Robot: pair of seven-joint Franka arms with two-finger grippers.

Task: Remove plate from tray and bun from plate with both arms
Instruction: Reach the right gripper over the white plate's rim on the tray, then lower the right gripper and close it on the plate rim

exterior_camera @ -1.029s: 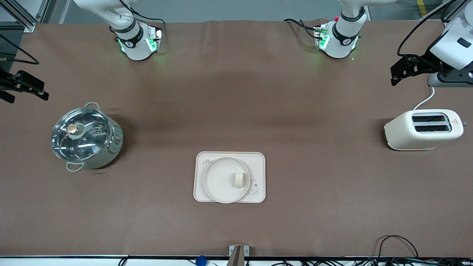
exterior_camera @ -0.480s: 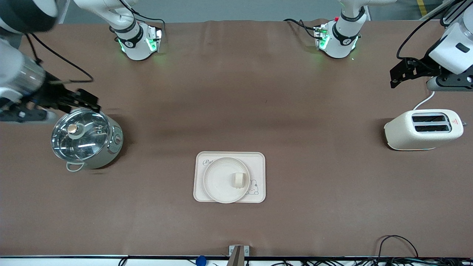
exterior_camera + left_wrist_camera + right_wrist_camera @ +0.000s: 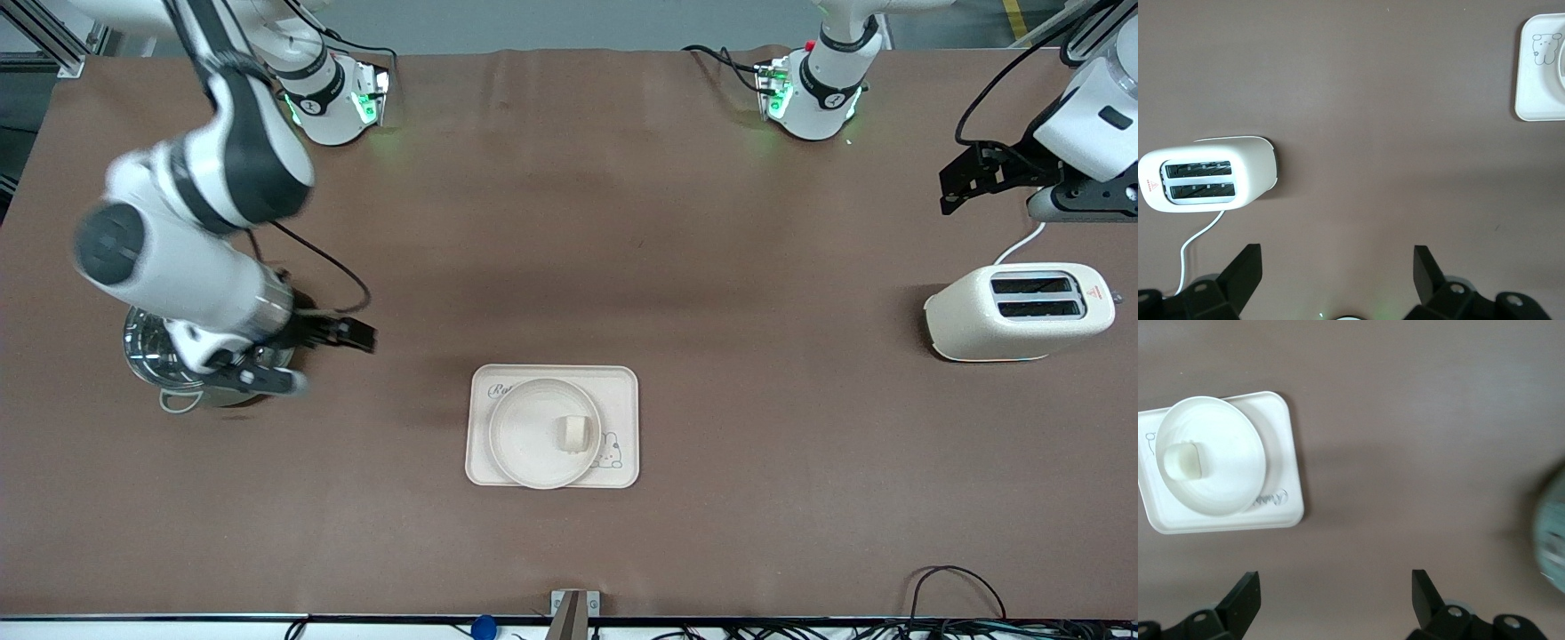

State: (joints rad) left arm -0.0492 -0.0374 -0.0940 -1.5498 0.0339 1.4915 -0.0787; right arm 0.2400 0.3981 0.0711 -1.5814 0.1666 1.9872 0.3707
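The round cream plate (image 3: 529,431) lies on the rectangular rabbit tray (image 3: 624,384) in the middle of the table, near the front camera. The small pale bun (image 3: 576,433) sits on the plate, toward the left arm's end. The right wrist view shows the plate (image 3: 1221,463), bun (image 3: 1183,461) and tray (image 3: 1288,490). My right gripper (image 3: 356,336) is open and empty, in the air beside the pot, between pot and tray; it also shows in its wrist view (image 3: 1335,600). My left gripper (image 3: 949,185) is open and empty over the table near the toaster, and shows in its wrist view (image 3: 1337,280).
A steel pot with a glass lid (image 3: 147,363) stands at the right arm's end, mostly covered by the right arm. A cream toaster (image 3: 1018,311) with a white cord stands at the left arm's end, also in the left wrist view (image 3: 1208,173). A tray corner (image 3: 1538,80) shows there.
The right arm has swung in from the table's end, passing over the pot toward the tray. The left arm has barely moved. Plate, bun and tray are unchanged.
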